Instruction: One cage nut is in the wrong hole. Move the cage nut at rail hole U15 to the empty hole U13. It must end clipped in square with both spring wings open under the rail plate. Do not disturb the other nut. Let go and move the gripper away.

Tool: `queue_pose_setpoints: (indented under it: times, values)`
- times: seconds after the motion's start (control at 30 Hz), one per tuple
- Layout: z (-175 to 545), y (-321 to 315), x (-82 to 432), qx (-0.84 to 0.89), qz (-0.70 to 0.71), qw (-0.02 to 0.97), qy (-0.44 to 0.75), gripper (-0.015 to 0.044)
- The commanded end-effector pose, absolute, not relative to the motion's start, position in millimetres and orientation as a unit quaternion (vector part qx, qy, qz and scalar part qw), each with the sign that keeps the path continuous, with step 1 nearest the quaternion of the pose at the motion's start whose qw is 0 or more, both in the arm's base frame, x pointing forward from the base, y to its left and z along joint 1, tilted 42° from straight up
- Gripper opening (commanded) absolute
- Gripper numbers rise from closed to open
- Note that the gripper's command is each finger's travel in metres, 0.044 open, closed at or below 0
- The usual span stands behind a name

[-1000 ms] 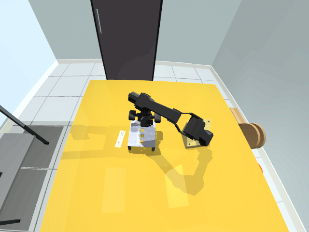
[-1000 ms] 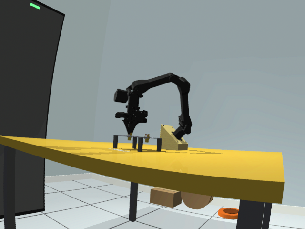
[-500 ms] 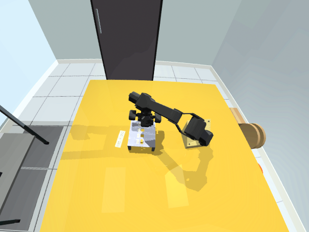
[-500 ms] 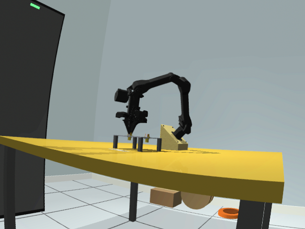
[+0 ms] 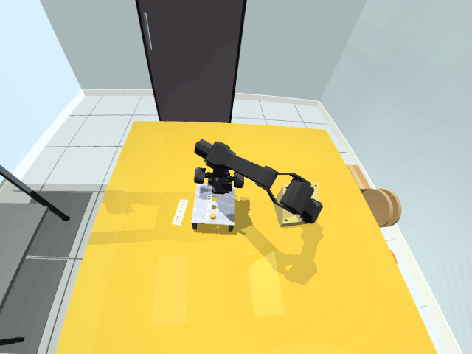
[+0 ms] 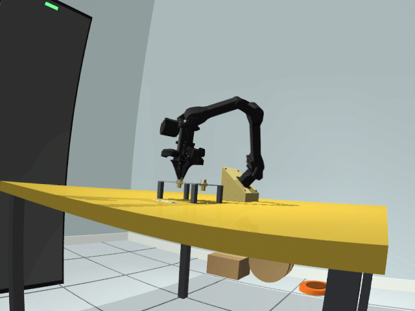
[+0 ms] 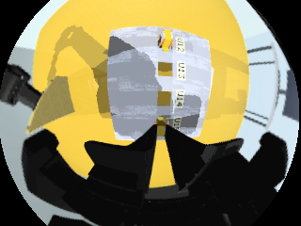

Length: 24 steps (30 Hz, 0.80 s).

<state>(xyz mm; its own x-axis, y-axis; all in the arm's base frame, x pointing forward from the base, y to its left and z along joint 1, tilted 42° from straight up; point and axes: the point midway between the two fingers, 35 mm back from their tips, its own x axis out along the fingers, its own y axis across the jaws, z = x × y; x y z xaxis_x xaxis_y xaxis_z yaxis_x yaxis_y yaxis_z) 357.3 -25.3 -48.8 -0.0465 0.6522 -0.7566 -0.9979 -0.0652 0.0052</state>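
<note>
The cage nut at U15 [image 6: 179, 184] [image 7: 161, 121] sits at its hole, with its lower part below the rail plate [image 5: 200, 210] [image 7: 129, 87]. My gripper [image 6: 180, 178] [image 7: 161, 125] points down and is shut on the upper part of this nut. The arm hides this nut in the top view. The fingertips cover part of it in the wrist view, and its wings are too small to judge. The empty hole U13 [image 5: 214, 207] [image 7: 165, 70] lies beyond the empty hole U14 [image 7: 164, 98]. The other nut [image 5: 213, 215] [image 6: 203, 185] [image 7: 166, 40] is in U12.
The plate stands on short dark legs [image 6: 194, 194] on the yellow table [image 5: 217, 289]. Printed hole labels run beside the holes. A white label strip [image 5: 180, 212] lies beside the plate. The arm's wedge-shaped base block [image 6: 231, 187] [image 7: 54, 104] stands on the plate's other side.
</note>
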Motion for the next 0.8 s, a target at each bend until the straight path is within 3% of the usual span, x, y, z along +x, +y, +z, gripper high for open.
queue_pose_setpoints:
  times: [0.0, 0.77]
  values:
    - [-47.8, -25.2, 357.1, -0.301, 0.662, 0.624, 0.286, 0.0031]
    - [-48.3, -25.4, 355.5, -0.306, 0.651, 0.635, 0.281, 0.0031]
